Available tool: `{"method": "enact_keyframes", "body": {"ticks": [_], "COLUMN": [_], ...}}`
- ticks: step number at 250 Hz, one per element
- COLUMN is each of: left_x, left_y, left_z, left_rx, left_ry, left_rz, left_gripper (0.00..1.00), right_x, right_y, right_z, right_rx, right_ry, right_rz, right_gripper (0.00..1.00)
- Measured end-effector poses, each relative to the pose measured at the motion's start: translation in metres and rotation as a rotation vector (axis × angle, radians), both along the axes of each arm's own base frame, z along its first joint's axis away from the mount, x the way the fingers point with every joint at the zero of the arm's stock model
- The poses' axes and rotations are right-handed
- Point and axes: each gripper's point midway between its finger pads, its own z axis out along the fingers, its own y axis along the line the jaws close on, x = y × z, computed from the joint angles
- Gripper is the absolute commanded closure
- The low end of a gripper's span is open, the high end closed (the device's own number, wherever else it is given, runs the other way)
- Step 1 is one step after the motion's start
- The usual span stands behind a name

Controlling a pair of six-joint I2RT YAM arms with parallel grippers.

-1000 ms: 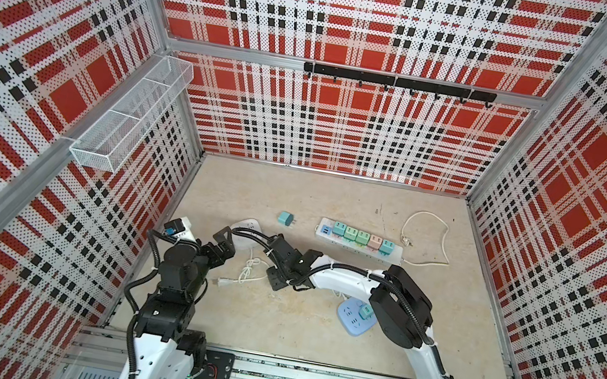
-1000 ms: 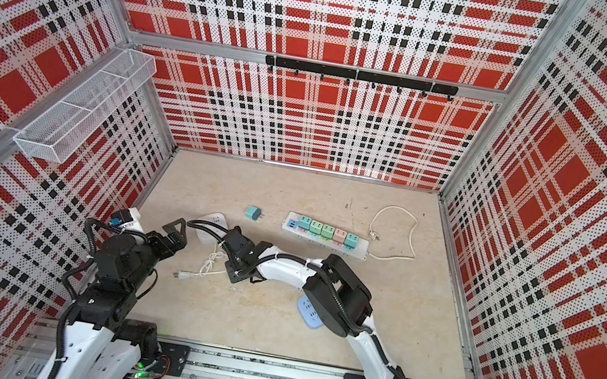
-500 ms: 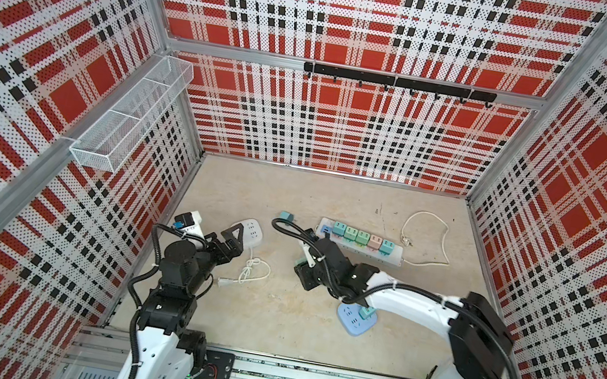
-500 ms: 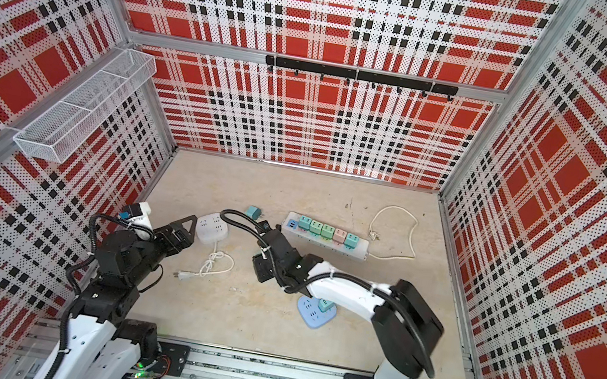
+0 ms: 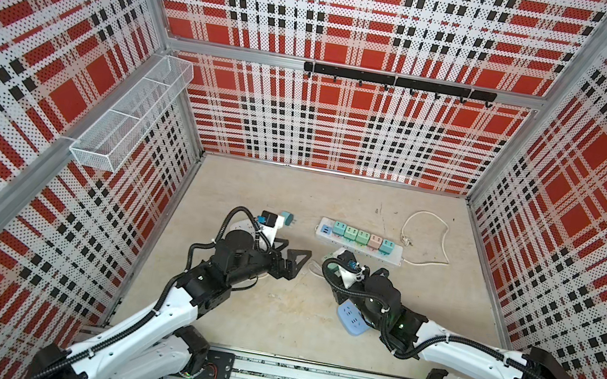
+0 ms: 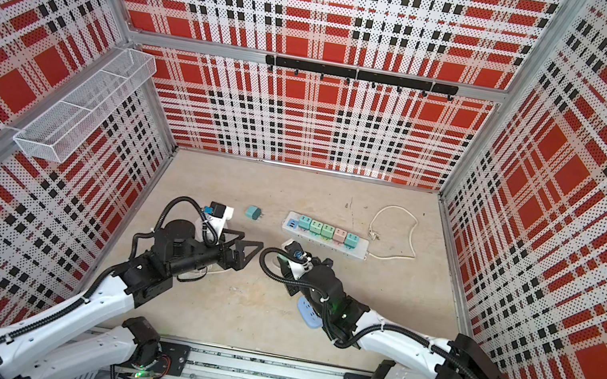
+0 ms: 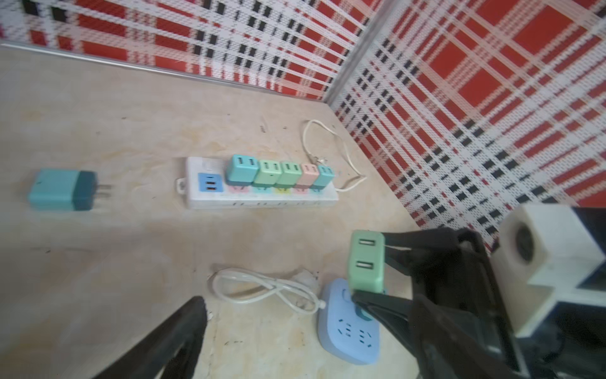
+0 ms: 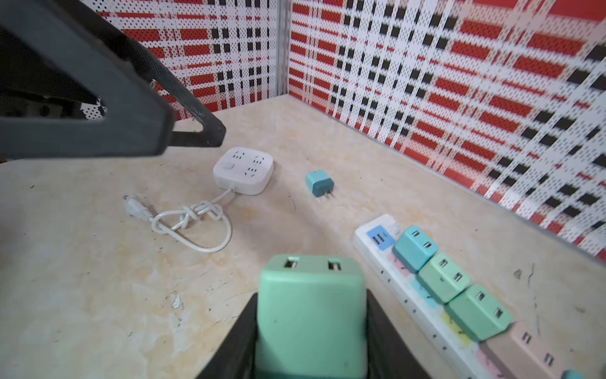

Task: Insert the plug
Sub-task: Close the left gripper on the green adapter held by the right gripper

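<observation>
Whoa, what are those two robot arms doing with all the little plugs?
They're putting plugs into sockets. The right gripper has its fingers shut on a green plug and holds it just over the blue socket; it doesn't look pushed in yet. The left gripper is open and empty, hanging nearby. The white power strip already holds five plugs, and a teal plug lies loose off to one side.

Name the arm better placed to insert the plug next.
Right. The right gripper holds the mint-green USB charger plug close to the rounded blue socket hub. The left gripper is open and empty.
</observation>
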Motion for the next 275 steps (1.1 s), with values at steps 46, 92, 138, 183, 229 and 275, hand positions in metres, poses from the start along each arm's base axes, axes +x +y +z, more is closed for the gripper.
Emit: {"method": "enact_keyframes", "body": {"ticks": [46,92,138,183,229,275], "left_x": [-0.016,-0.014,-0.014,-0.016,-0.02,-0.021], "left_y": [-0.031,-0.033,-0.039,-0.046,-0.05,-0.055], "left_z": [0.007,0.0,0.001,-0.002,0.0,0.001], "left_rx": [0.014,0.032,0.037,0.04,0.034,0.027], "left_ry": [-0.044,-0.038,-0.037,-0.028,-0.028,-0.021], "left_rz": [-0.109,-0.111,-0.139,-0.175,-0.211,-0.237], "left_gripper": [0.04,0.11,0.23,0.31,0.5,0.79], "right_x": [-0.005,-0.018,-0.025,-0.026,-0.029,-0.031], "right_y": [0.006,0.014,0.019,0.021,0.025,0.026], "right_z": [0.014,0.026,0.033,0.036,0.036,0.035], "right_rx": [0.019,0.057,0.071,0.078,0.078,0.074], "right_ry": [-0.08,-0.133,-0.166,-0.182,-0.178,-0.18], "right_rz": [0.053,0.145,0.196,0.206,0.232,0.252], "right_gripper": [0.84,0.79,0.78,0.77,0.76,0.66]}}
